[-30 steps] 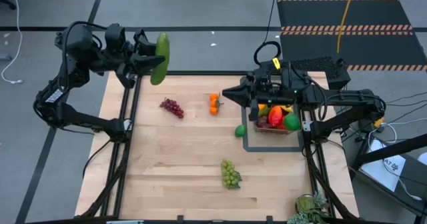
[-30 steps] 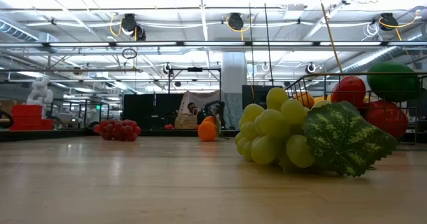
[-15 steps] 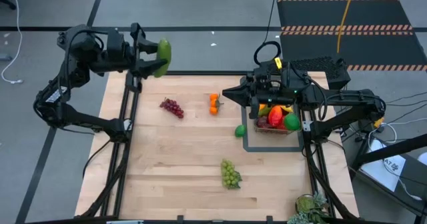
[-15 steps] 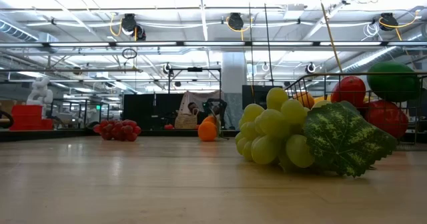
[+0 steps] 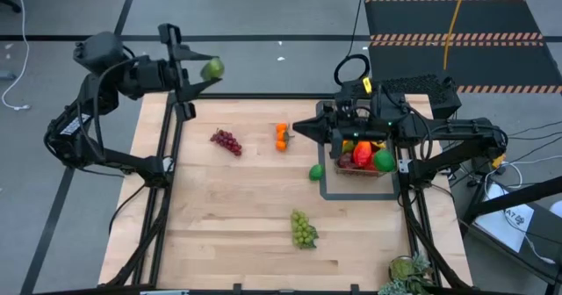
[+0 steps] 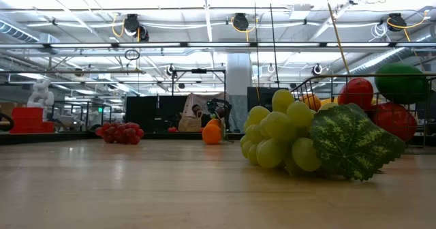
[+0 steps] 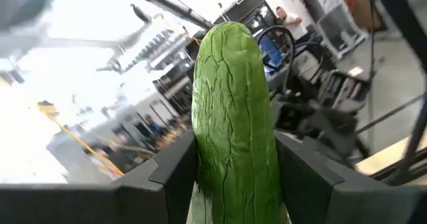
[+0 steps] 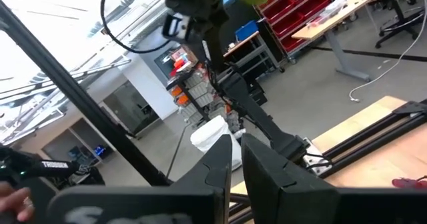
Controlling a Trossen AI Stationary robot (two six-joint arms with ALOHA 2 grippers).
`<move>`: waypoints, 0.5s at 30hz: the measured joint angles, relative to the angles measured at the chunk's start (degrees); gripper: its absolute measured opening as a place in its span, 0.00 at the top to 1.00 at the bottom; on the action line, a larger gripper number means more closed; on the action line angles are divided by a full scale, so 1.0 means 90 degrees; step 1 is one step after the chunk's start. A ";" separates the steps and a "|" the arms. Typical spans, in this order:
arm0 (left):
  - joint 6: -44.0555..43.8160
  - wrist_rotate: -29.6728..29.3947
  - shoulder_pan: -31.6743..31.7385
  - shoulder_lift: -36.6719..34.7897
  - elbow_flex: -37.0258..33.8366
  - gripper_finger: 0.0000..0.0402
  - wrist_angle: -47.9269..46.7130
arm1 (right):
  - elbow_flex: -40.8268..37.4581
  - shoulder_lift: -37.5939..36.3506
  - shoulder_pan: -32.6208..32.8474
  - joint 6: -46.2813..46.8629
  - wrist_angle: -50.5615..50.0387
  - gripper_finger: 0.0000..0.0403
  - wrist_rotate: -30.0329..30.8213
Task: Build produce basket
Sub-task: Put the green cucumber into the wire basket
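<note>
Cucumber up in my left pincer, basket already part filled.

The basket (image 5: 360, 157) sits on a flat dark tray (image 5: 327, 188) at the right side of the bench (image 5: 246, 225), holding a red apple (image 5: 361, 157), a green fruit (image 5: 384, 161) and something yellow and orange behind them. My left pincer (image 5: 195, 67) is clenched on the cucumber (image 7: 235, 124), lifted past the bench's far left corner, well apart from the basket. My right pincer (image 5: 299, 126) is closed on nothing, hovering just beside the basket near the oranges (image 5: 281, 135). Loose on the bench: purple grapes (image 5: 226, 141) left of the oranges, a lime (image 5: 315, 172) touching the tray's edge, and green grapes (image 5: 303, 229) nearer the front.
</note>
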 joint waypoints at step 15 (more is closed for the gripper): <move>0.1182 0.0002 0.0000 0.0000 0.0000 0.54 0.0607 | 0.0000 0.0000 0.0057 -0.0015 -0.0002 0.93 0.0005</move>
